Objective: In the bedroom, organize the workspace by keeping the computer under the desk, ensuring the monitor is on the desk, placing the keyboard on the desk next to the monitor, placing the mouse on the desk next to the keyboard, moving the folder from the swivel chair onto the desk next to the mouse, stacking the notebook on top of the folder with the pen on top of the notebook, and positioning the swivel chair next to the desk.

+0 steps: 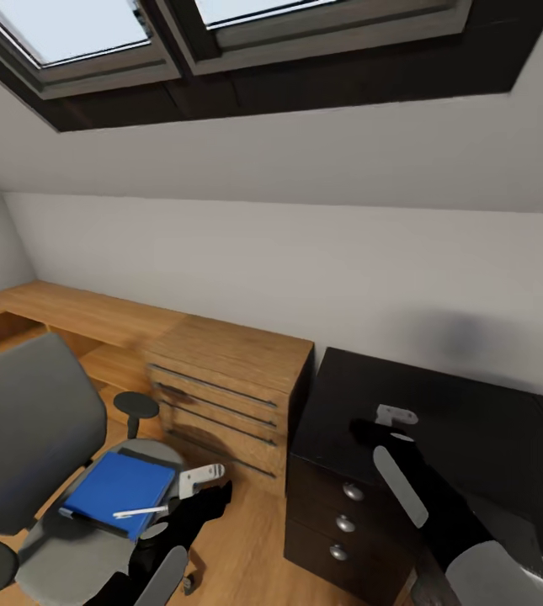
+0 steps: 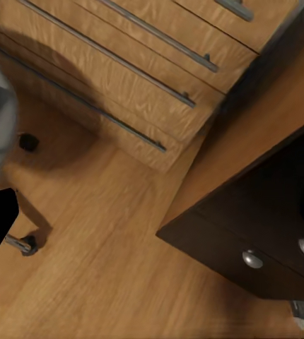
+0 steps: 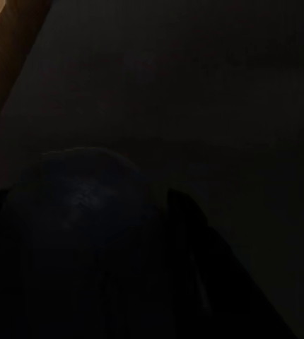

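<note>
The grey swivel chair (image 1: 27, 421) stands at the lower left. On its seat lies the blue folder (image 1: 119, 484), and the white pen (image 1: 141, 511) rests across the folder's near edge. My left gripper (image 1: 206, 478) hovers just right of the folder, apart from it; its jaws are not clear. My right gripper (image 1: 396, 414) is over the left part of the black desk (image 1: 473, 421). In the right wrist view a dark rounded thing (image 3: 88, 212), perhaps the mouse, sits close to the camera over the dark desk top. The monitor, keyboard and notebook are out of view; a corner of the computer shows at the bottom right of the left wrist view.
A light-wood chest of drawers (image 1: 229, 379) stands between chair and desk, under a sloped wall with skylights. The desk's dark drawers carry round silver knobs (image 1: 353, 491). The left wrist view looks down on wood floor (image 2: 102, 268), the chest (image 2: 124, 70) and the desk drawers (image 2: 265, 240).
</note>
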### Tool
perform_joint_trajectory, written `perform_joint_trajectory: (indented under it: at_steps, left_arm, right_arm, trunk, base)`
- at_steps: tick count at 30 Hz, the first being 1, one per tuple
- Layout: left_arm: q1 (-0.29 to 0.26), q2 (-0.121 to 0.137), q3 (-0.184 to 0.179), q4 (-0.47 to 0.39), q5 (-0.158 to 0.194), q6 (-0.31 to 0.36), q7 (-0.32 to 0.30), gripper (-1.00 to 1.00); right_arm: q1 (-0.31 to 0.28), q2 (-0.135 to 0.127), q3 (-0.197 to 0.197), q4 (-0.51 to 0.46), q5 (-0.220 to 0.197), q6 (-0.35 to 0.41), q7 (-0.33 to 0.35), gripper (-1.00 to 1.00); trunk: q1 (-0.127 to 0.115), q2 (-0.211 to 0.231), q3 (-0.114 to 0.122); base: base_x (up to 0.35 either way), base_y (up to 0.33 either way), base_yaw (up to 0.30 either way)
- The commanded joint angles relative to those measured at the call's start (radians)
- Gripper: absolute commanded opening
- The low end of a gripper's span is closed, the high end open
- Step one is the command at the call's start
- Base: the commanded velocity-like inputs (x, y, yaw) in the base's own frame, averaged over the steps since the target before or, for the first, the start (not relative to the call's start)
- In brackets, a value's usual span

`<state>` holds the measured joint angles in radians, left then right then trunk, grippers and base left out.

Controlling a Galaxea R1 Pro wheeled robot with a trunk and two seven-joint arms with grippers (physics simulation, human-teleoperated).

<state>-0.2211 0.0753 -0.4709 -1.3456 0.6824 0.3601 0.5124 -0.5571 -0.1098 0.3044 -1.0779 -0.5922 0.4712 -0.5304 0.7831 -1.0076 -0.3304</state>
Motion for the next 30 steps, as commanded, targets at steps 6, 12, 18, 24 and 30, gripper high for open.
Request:
perform_joint_trajectory:
  at_steps: [6, 12, 18, 24, 30]
  left_arm:
    - [0.020, 0.003, -0.007, -0.043, 0.007, -0.001, 0.010, 1.00]
    - [0.057, 0.025, -0.008, -0.114, -0.007, -0.001, 0.009, 1.00]
    - [0.082, 0.071, -0.013, -0.194, -0.008, 0.001, 0.009, 1.00]
    - [0.089, 0.079, -0.025, -0.206, -0.007, 0.002, 0.009, 1.00]
    - [0.089, 0.080, -0.026, -0.205, -0.005, 0.002, 0.009, 1.00]
  right_arm:
    - [-0.001, -0.003, -0.034, 0.000, -0.012, -0.002, -0.012, -1.00]
    - [-0.001, -0.016, -0.107, 0.024, -0.012, -0.003, -0.008, -1.00]
    - [-0.001, -0.052, -0.160, 0.048, -0.012, -0.003, 0.001, -1.00]
    - [-0.001, -0.067, -0.192, 0.062, -0.012, -0.003, 0.004, -1.00]
    - [-0.001, -0.076, -0.215, 0.079, -0.011, -0.003, 0.004, -1.00]
  trunk:
    - [0.000, -0.001, 0.003]
    - [0.000, -0.001, 0.006]
    - [0.000, -0.001, 0.006]
    - [0.000, -0.001, 0.006]
    - [0.000, -0.001, 0.006]
  base:
    - [0.000, -0.019, -0.237]
    - [0.000, -0.001, -0.248]
    - [0.000, -0.010, -0.261]
    - [0.000, -0.231, -0.267]
    - [0.000, -0.257, -0.268]
